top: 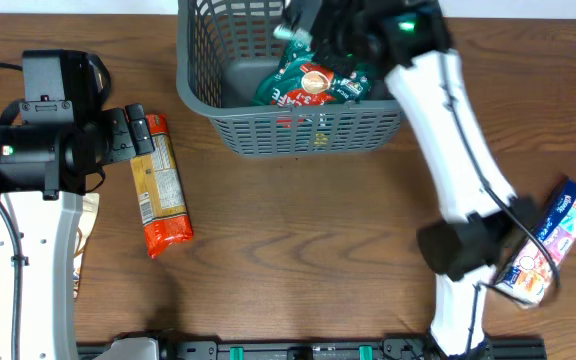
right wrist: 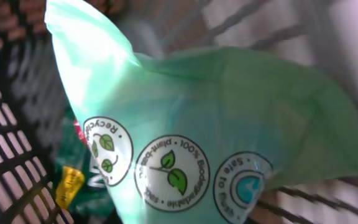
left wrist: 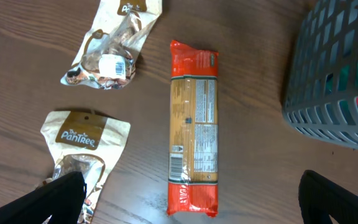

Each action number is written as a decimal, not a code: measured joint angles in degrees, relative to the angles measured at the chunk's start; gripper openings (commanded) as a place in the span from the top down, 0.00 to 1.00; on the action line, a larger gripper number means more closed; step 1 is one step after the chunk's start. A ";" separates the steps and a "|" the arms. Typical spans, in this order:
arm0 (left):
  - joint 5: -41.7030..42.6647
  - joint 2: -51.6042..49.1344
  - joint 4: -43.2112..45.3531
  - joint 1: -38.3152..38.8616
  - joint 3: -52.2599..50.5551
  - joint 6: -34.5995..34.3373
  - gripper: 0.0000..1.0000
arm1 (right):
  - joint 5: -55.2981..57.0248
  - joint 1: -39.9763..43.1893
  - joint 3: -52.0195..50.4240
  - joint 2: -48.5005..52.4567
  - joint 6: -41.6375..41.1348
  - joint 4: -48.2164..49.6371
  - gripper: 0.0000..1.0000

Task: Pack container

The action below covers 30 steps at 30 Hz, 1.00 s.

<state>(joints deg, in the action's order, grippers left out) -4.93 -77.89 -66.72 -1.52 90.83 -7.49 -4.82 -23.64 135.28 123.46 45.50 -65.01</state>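
Note:
The container, a dark grey slotted basket (top: 298, 135), stands at the back centre and shows at the right of the left wrist view (left wrist: 328, 81). My right gripper (top: 303, 25) is inside it, above green snack packets (top: 313, 85). It holds a pale green packet (right wrist: 197, 124) that fills the right wrist view and hides the fingers. The basket's lattice wall (right wrist: 5, 124) shows behind it. My left gripper (left wrist: 192, 180) is open over the far end of a long red and orange packet (left wrist: 193, 124) lying flat on the table (top: 158, 185), left of the basket.
Two brown-and-white PanTree pouches (left wrist: 110, 46) (left wrist: 82, 143) lie left of the long packet; one shows beside the left arm (top: 86, 225). A blue and white box (top: 551, 240) lies at the right by the right arm's base.

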 measured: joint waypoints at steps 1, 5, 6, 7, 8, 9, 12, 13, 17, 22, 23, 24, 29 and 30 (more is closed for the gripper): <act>0.00 0.00 0.00 0.00 0.00 0.00 0.01 | -0.42 0.00 -0.02 1.99 0.33 -0.70 0.99; 0.02 0.00 -0.02 0.00 0.00 0.02 0.01 | -1.01 0.00 -0.07 7.08 1.16 -2.91 0.81; 0.00 0.00 -0.02 0.00 0.00 0.02 0.01 | -1.01 0.00 -0.11 7.63 1.05 -3.10 0.49; 0.00 0.00 -0.02 0.00 0.00 0.00 0.01 | -1.14 0.00 -0.15 8.07 1.09 -3.21 0.21; 0.02 0.00 -0.04 0.00 0.00 0.02 0.01 | -1.20 0.00 -0.15 8.15 1.11 -3.37 0.11; 0.00 0.00 -0.02 0.00 0.00 0.00 0.01 | -1.22 0.00 -0.15 8.15 1.09 -3.41 0.09; 0.02 0.00 -0.02 0.00 0.00 0.02 0.01 | -1.42 0.00 -0.13 7.32 1.07 -3.85 0.07; 0.00 0.00 -0.04 0.00 0.00 0.02 0.01 | -1.51 0.00 -0.15 7.06 1.07 -3.96 0.07; 0.02 0.00 -0.04 0.00 0.00 0.02 0.01 | -1.53 0.17 -0.15 4.15 -0.52 -3.26 0.01; 0.02 0.00 -0.04 0.00 0.00 0.00 0.01 | 2.25 2.40 -0.20 -6.14 -9.03 0.28 0.01; 0.00 -0.02 0.00 0.00 0.00 0.00 0.01 | 4.17 3.63 -0.17 -9.49 -12.68 1.18 0.01; 0.02 0.00 -0.04 0.00 0.00 0.00 0.01 | 5.75 4.92 -0.17 -12.11 -15.82 1.62 0.01; 0.02 -0.02 -0.02 0.00 0.00 0.02 0.01 | 13.84 18.03 0.61 -25.73 -36.61 -4.83 0.01; 0.02 0.00 -0.02 0.00 0.00 0.02 0.01 | 14.93 21.92 0.79 -27.89 -41.22 -7.80 0.01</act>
<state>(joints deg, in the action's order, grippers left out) -4.91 -77.89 -66.74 -1.52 90.83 -7.46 10.11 -1.72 136.07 95.57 4.27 -72.82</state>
